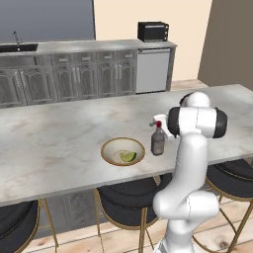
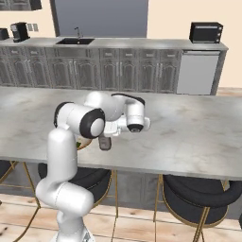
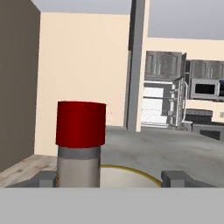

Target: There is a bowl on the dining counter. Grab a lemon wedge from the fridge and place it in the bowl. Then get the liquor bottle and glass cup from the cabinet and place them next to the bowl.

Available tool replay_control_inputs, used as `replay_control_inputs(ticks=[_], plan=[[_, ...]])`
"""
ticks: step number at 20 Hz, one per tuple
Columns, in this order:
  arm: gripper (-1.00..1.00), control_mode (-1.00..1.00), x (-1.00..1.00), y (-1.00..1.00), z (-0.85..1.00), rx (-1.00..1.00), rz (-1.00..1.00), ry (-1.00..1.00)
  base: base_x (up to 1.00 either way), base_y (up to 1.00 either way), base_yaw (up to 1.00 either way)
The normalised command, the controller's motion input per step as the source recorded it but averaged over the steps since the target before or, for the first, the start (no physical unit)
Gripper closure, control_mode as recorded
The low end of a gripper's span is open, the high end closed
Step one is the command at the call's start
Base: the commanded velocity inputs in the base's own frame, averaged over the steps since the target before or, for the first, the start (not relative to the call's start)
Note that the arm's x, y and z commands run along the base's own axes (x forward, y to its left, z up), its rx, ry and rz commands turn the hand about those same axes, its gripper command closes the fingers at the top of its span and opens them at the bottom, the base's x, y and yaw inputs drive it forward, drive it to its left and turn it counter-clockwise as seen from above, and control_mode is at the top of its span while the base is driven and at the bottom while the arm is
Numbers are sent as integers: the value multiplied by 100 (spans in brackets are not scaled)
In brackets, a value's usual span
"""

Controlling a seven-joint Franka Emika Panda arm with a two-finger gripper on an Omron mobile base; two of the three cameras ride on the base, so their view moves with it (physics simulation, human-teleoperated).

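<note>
On the white marble dining counter [image 1: 59, 128] sits a tan bowl [image 1: 106, 148] with a gold rim, and the yellow-green lemon wedge [image 1: 128, 156] lies inside it. Just right of the bowl the liquor bottle [image 1: 158, 141] stands upright, grey with a red cap. In the hand view my gripper [image 3: 110, 177] is open. The bottle's neck [image 3: 81, 131] rises between the fingers, close to the left one and well clear of the right. The bowl's rim [image 3: 131, 173] curves behind it. From the right base, the bottle [image 2: 104, 142] shows under my forearm. The glass cup is out of view.
Round black stools [image 1: 128, 197] with gold legs stand under the counter's near edge. Beyond it runs a grey-cabinet worktop with a sink [image 1: 17, 48], a dishwasher [image 1: 153, 69] and a black microwave [image 1: 153, 31]. The fridge [image 3: 155, 107] stands open far off in the hand view.
</note>
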Motion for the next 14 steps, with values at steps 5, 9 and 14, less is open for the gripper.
replay_control_inputs(ticks=[5, 9, 14], plan=[[-100, -100, 6, -19, 8, 0, 0, 0, 0, 0, 0], [-100, -100, 15, -27, 26, 0, 0, 0, 0, 0, 0], [-100, -100, -4, -14, 33, -2, 0, -6, 0, 0, 0]])
